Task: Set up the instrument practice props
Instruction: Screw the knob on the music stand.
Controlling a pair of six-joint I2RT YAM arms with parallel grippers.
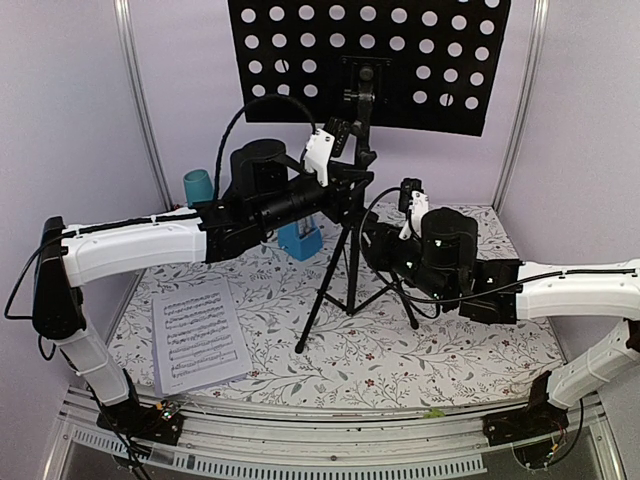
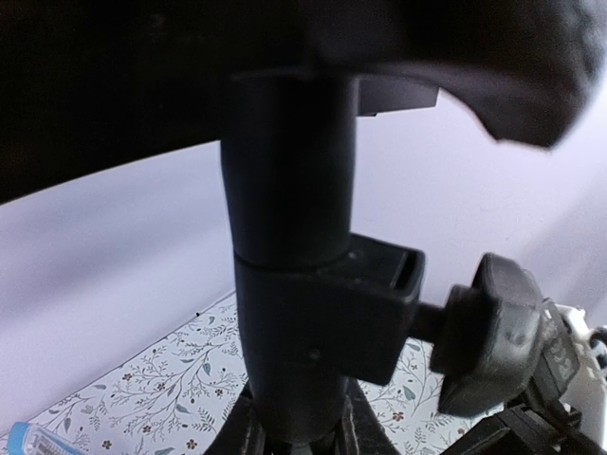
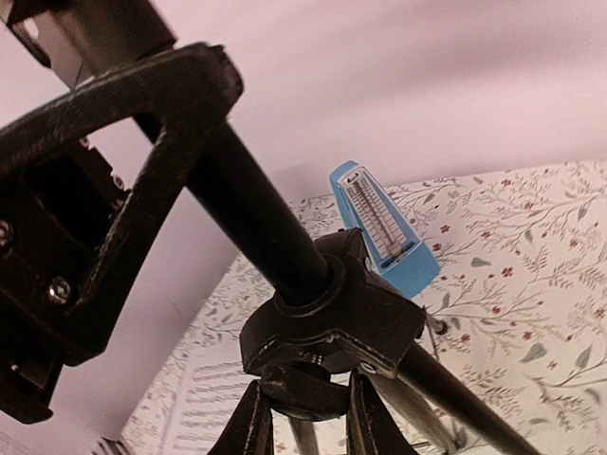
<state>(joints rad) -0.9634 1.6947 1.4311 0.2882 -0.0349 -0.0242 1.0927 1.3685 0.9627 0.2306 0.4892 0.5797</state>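
Note:
The black music stand (image 1: 350, 260) stands upright on its tripod at mid-table, its perforated tray (image 1: 420, 60) high at the back. My left gripper (image 1: 352, 186) is shut on the stand's pole just below the clamp collar and knob (image 2: 493, 332); its fingers (image 2: 235, 431) hug the pole (image 2: 289, 190). My right gripper (image 1: 372, 238) is lower, shut on the knob on the side of the tripod hub (image 3: 332, 318). The blue metronome (image 1: 300, 238) stands behind the left arm, also in the right wrist view (image 3: 379, 223). Sheet-music pages (image 1: 200, 335) lie flat at front left.
A teal cup (image 1: 198, 186) stands at the back left by the wall. The tripod legs (image 1: 320, 310) spread over the floral table cover (image 1: 470, 350). Purple walls and metal frame posts (image 1: 140, 90) close in the table's sides and back.

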